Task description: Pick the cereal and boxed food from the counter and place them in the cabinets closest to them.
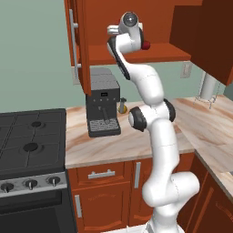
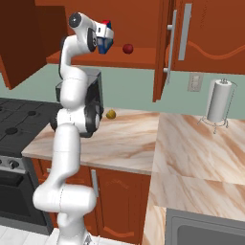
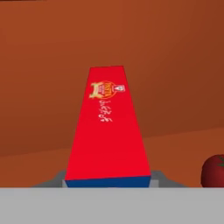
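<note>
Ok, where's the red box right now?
The red box is held in the gripper, up inside the open cabinet above the coffee machine. A small dark red fruit sits on the shelf just to its right.

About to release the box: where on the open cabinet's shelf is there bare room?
Bare shelf runs from the red tomato to the open door. It is also bare where the gripper holds the red box beside the tomato.
</note>
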